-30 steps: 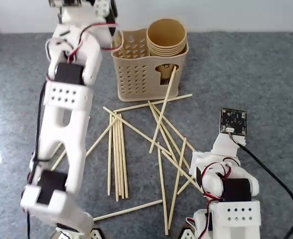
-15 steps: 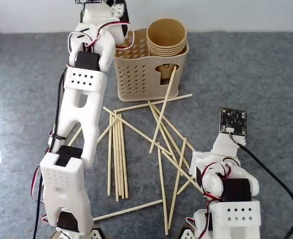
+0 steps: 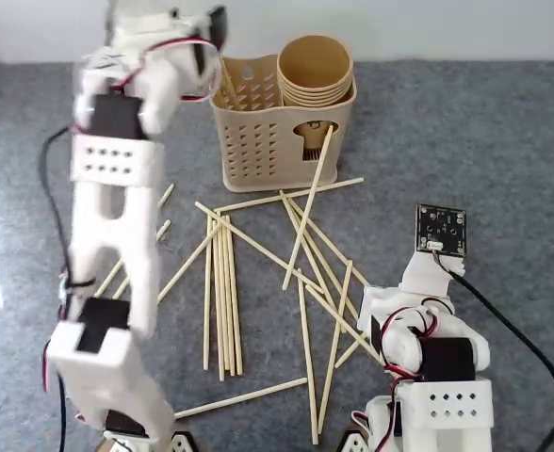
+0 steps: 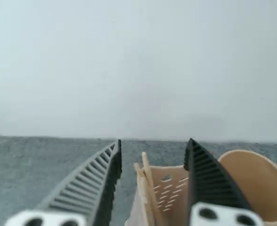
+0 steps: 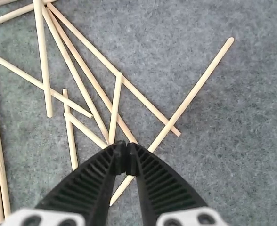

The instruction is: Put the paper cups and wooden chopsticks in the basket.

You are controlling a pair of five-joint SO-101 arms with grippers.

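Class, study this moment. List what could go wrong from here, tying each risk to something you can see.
1. The left pincer, open, hangs close by the basket rim; a bump might tip it, dropping the leaning chopstick propped on its front.
2. The loose chopsticks lie crossed; lifting one may drag others.
3. The right pincer is shut above some of them, so it could jab rather than grasp.

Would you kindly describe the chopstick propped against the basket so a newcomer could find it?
Start at the beige basket holding the stacked paper cups. One chopstick leans against its front wall below the cups; the other loose ones lie flat on the table.
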